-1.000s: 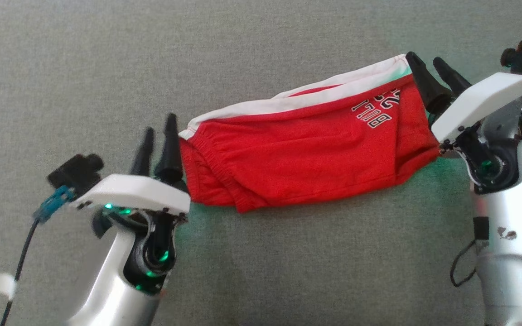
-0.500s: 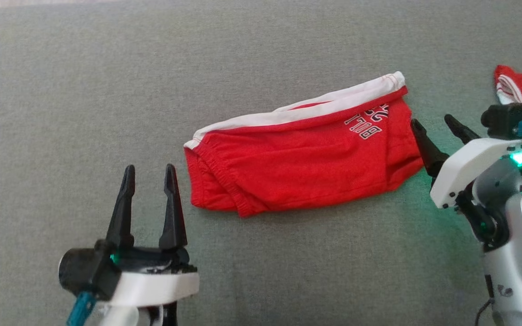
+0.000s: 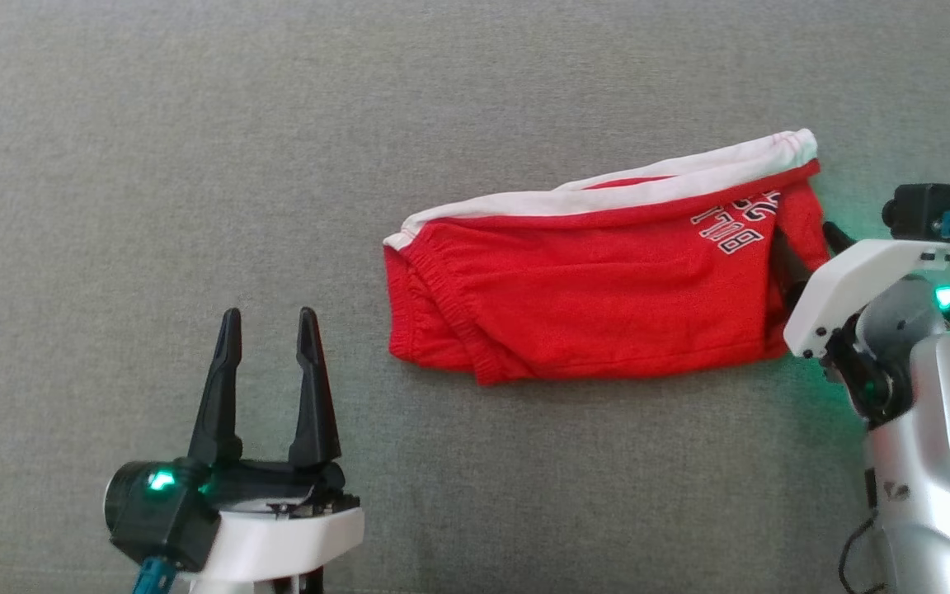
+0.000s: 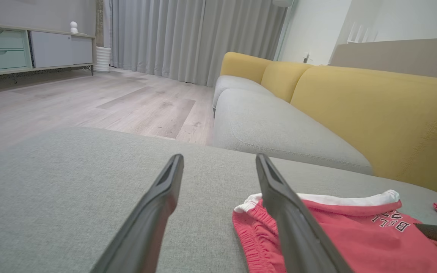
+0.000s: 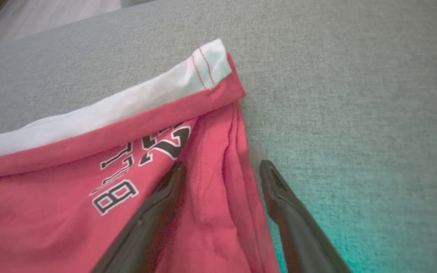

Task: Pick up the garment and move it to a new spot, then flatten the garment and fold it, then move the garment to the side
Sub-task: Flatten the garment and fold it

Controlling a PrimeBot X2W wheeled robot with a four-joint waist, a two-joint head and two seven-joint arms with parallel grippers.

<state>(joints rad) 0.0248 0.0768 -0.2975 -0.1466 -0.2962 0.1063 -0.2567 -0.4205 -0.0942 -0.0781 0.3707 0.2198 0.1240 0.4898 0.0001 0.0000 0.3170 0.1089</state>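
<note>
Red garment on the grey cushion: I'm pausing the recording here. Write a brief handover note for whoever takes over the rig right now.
Left gripper: open and empty, at the near left, apart from the red garment.
Right gripper: open, its fingers straddle the garment's right edge, one on the cloth side and one over bare cushion. Nothing is clamped.
Garment: it lies folded into a compact band on the grey cushion, with a white strip along its far edge.
Done: it looks flattened and folded.
Left: probably close on that edge and move the garment to the side.
</note>
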